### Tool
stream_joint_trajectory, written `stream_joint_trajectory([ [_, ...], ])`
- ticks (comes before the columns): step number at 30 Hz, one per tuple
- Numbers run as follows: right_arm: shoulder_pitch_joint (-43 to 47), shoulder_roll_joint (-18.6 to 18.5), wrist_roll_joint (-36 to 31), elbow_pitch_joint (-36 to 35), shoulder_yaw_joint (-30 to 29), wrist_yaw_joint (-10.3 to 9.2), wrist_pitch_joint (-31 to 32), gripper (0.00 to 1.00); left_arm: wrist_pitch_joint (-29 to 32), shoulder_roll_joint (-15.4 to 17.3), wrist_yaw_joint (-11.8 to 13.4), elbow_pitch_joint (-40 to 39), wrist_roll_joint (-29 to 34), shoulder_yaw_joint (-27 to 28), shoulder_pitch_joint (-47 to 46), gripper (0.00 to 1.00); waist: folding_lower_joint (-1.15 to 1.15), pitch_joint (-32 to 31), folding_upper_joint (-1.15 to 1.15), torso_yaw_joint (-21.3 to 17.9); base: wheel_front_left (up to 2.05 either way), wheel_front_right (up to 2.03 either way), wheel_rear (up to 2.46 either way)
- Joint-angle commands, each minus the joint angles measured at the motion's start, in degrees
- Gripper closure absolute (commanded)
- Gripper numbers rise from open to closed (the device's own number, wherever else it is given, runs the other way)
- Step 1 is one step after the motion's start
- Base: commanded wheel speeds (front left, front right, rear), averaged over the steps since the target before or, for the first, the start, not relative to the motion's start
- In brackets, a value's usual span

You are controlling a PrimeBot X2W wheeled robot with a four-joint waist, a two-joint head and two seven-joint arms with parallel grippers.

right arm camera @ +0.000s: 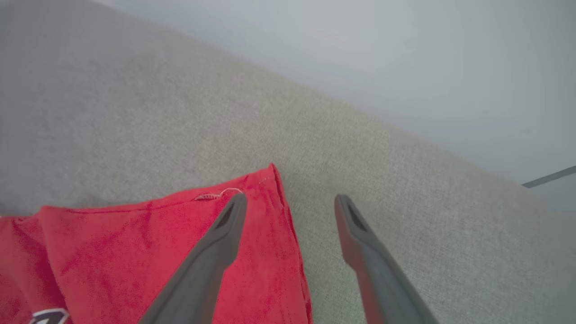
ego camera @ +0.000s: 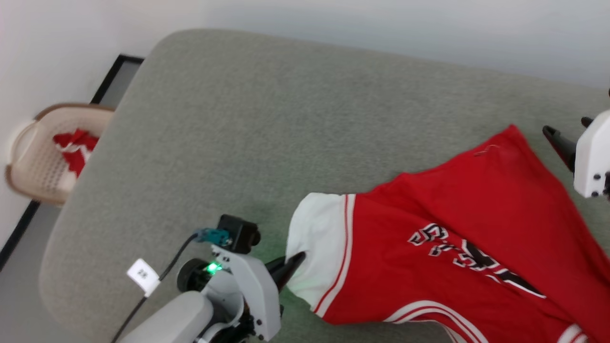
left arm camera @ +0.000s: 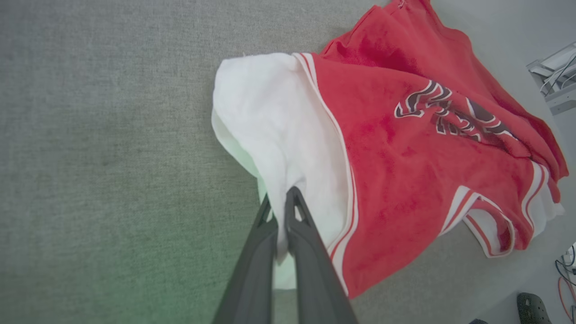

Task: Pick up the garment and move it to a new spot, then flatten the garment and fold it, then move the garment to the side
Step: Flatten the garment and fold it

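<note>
The garment [ego camera: 457,228] is a red short-sleeved jersey with black lettering. It lies lettering-up on the grey-green padded surface [ego camera: 228,124], at the lower right of the head view. My left gripper [ego camera: 293,264] is shut on the edge of a white sleeve [left arm camera: 274,130], and that pinched cloth bunches up between the fingers [left arm camera: 306,234]. My right gripper [right arm camera: 290,200] is open just above the jersey's far red corner [right arm camera: 267,177]. One finger hovers over the cloth and the other over bare padding, with nothing held. In the head view the right gripper [ego camera: 567,126] sits at the right edge.
A beige laundry basket [ego camera: 28,162] stands on the floor past the surface's left end, with a smaller red-and-white cloth [ego camera: 74,147] inside. The padded surface stretches bare to the left and back. Cables and grey equipment [left arm camera: 558,76] lie beyond its edge.
</note>
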Motion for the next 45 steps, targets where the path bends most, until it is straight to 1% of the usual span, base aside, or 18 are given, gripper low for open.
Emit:
stream_joint_trajectory([
  [1,-3.16,-0.67,0.64,3.49,2.28,-0.02,-0.05,0.0,-0.27,-0.91,-0.84,0.74,0.47,-0.3,-1.2,1.0,0.0,3.13,0.0,3.68,0.0,0.0,0.0],
  [4,-8.13,-1.54,2.07,11.29,5.42,-0.02,1.11,0.0,-0.61,-2.63,-2.13,2.12,0.83,-0.95,-2.49,1.0,0.0,4.77,0.0,5.63,0.0,0.0,0.0],
  [7,-11.91,-2.29,3.12,17.46,8.6,-0.02,3.33,0.0,-0.93,-4.03,-3.19,3.46,1.08,-1.56,-3.77,1.0,0.0,6.21,0.0,7.39,0.0,0.0,0.0],
  [12,-15.48,-3.56,5.97,24.07,13.83,-0.03,6.85,0.0,-1.43,-6.14,-4.69,5.81,1.54,-2.48,-5.49,1.0,0.0,7.78,0.0,9.55,0.0,0.0,0.0],
  [14,-15.94,-3.79,6.4,26.86,15.96,-0.03,9.36,0.0,-1.65,-6.77,-5.12,6.6,1.44,-2.68,-5.96,1.0,0.0,8.12,0.0,10.08,0.0,0.0,0.0],
  [18,-16.01,-3.37,7.39,31.77,18.07,-0.05,12.64,0.0,-2.11,-7.19,-5.76,8.13,0.96,-2.76,-6.33,1.0,0.0,8.39,0.0,10.45,0.0,0.0,0.0],
  [20,-16.09,-3.1,7.81,33.94,18.54,-0.06,14.22,0.68,-2.45,-7.28,-5.96,8.75,0.67,-2.73,-6.4,1.0,0.0,8.4,0.0,10.45,0.0,0.0,0.0],
  [21,-15.86,-2.75,8.43,34.38,19.15,-0.06,15.24,1.0,-2.53,-7.25,-6.05,9.1,0.54,-2.69,-6.39,1.0,0.0,8.38,0.0,10.35,0.0,0.0,0.0],
  [22,-16.0,-2.83,8.7,34.8,19.6,-0.06,16.06,1.0,-2.66,-7.15,-6.08,9.45,0.45,-2.64,-6.39,1.0,0.0,8.34,0.0,10.18,0.0,0.0,0.0],
  [24,-16.98,-3.42,8.27,35.61,19.39,-0.06,15.68,1.0,-2.81,-6.95,-6.2,9.92,0.33,-2.5,-6.33,1.0,0.0,8.22,0.0,9.67,0.0,0.0,0.0],
  [26,-18.39,-3.1,8.18,36.41,18.5,-0.06,14.75,1.0,-2.71,-6.59,-6.24,10.31,0.21,-2.39,-6.62,1.0,0.0,7.88,0.0,8.93,0.0,0.0,0.0],
  [30,-21.25,-1.82,8.36,36.63,17.57,-0.06,12.75,1.0,-1.23,-4.82,-5.91,10.42,0.33,-1.84,-8.28,1.0,0.0,6.68,0.0,6.36,0.0,0.0,0.0],
  [32,-22.84,-1.05,8.24,35.42,17.87,-0.06,11.34,1.0,0.38,-3.34,-5.24,10.0,0.16,-1.26,-9.69,1.0,0.0,5.7,0.0,4.66,0.0,0.0,0.0],
  [38,-26.23,-0.46,10.69,30.04,18.37,-0.04,7.26,1.0,7.46,1.72,-1.71,8.61,0.37,1.64,-18.21,1.0,0.0,2.38,0.0,-0.4,0.0,0.0,0.0],
  [40,-26.68,-1.11,11.97,28.06,18.59,-0.04,5.94,1.0,9.78,2.85,-1.26,8.39,1.02,2.27,-22.19,1.0,0.0,1.26,0.0,-1.9,0.0,0.0,0.0],
  [43,-28.13,-2.15,14.29,24.53,18.1,-0.04,3.68,1.0,13.45,4.45,-1.22,8.68,1.91,2.99,-28.29,1.0,0.0,-0.27,0.0,-3.95,0.0,0.0,0.0],
  [45,-28.82,-3.16,15.05,22.02,18.89,-0.04,2.26,1.0,15.42,5.47,-1.45,9.66,2.87,3.38,-32.63,1.0,0.0,-1.11,0.0,-5.37,0.0,0.0,0.0],
])
